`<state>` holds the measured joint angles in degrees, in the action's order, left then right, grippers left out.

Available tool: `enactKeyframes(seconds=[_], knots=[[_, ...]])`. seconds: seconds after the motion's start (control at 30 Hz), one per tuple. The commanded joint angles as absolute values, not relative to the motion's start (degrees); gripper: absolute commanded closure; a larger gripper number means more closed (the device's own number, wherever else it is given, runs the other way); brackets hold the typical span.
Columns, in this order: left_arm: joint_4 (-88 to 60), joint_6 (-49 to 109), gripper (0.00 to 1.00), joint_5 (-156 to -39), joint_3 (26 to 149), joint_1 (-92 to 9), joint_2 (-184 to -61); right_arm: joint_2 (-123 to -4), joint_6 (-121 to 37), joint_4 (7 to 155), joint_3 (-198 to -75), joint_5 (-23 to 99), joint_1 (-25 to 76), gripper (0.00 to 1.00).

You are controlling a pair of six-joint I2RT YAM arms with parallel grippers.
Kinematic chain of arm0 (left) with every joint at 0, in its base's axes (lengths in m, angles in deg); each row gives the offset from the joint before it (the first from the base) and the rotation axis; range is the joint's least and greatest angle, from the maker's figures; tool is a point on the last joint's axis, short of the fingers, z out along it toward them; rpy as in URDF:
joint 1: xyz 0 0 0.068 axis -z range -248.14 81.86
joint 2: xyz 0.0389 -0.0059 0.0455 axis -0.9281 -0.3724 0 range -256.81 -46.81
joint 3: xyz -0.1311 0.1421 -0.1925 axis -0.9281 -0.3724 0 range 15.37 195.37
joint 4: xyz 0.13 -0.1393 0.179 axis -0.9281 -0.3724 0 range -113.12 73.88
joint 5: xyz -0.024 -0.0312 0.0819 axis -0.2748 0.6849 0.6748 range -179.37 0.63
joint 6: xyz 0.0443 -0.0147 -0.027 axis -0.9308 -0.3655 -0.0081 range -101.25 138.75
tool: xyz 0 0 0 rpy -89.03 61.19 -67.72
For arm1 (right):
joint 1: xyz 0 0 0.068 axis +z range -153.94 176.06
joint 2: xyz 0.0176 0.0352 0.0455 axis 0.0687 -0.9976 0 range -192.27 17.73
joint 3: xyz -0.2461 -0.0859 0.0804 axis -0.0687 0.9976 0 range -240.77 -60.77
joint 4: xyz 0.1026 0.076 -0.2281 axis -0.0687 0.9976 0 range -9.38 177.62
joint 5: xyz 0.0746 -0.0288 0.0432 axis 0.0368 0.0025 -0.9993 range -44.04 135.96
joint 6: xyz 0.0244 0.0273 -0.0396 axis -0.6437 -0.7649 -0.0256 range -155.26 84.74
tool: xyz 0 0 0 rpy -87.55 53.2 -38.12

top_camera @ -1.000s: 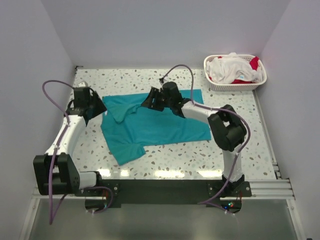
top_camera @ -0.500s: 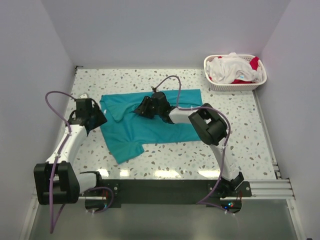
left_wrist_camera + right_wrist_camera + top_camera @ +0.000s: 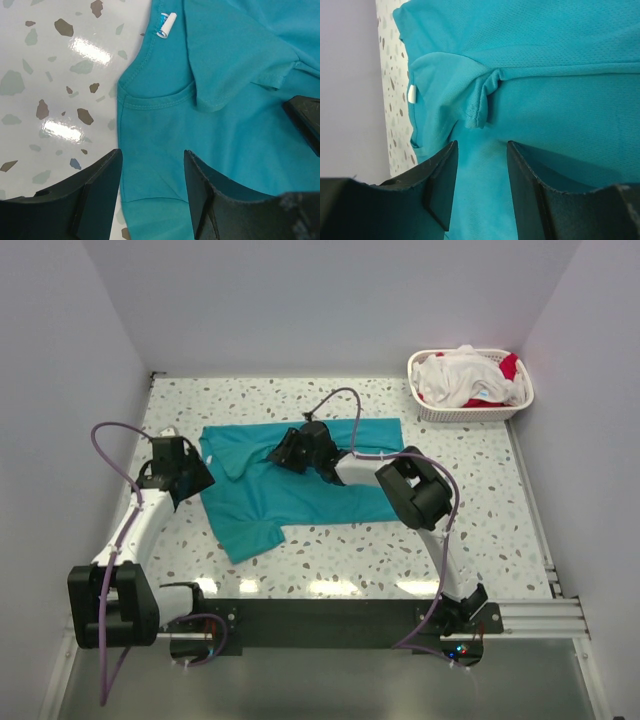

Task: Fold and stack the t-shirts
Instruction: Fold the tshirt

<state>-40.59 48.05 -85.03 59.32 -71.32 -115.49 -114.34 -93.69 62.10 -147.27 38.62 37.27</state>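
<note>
A teal t-shirt lies spread on the speckled table, its far-left sleeve folded in over the body. My left gripper is open just off the shirt's left edge; in the left wrist view its jaws straddle the fabric below the round neck. My right gripper is open and low over the upper middle of the shirt, facing the folded sleeve hem. White and red t-shirts lie bundled in the basket.
A white lattice basket stands at the far right corner of the table. A small white object lies near the far left edge. Purple cables loop above both arms. White walls close the table on three sides.
The right arm has reached left along the shirt's upper part, its gripper ending near the folded sleeve. The left gripper has drawn back and down along the shirt's left edge. The shirt lies much as before.
</note>
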Motion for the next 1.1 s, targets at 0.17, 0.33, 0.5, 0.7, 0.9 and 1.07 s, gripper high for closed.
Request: enactKeyframes(seconds=[0.17,0.33,0.5,0.7,0.9,1.07], knots=[[-38.53,47.05,0.43,-85.5,60.11,-71.21,-116.07,-117.44,-94.32,60.4,-154.02,39.63,37.81,0.54],[-38.53,47.05,0.43,-85.5,60.28,-71.21,-116.15,-119.99,-94.67,61.63,-156.92,39.19,37.81,0.56],[-38.45,47.05,0.43,-85.41,60.28,-71.3,-116.15,-121.66,-95.64,60.85,-156.93,38.31,37.81,0.57],[-38.45,47.14,0.43,-85.59,60.11,-71.56,-116.15,-120.61,-95.64,60.05,-155.78,36.82,37.81,0.67],[-38.45,47.14,0.43,-85.85,60.11,-71.74,-116.15,-117.98,-92.75,62.16,-155.25,36.9,37.81,0.81],[-38.53,47.14,0.43,-85.68,60.02,-71.83,-116.15,-115.69,-90.9,65.05,-155.34,36.99,37.72,0.96]])
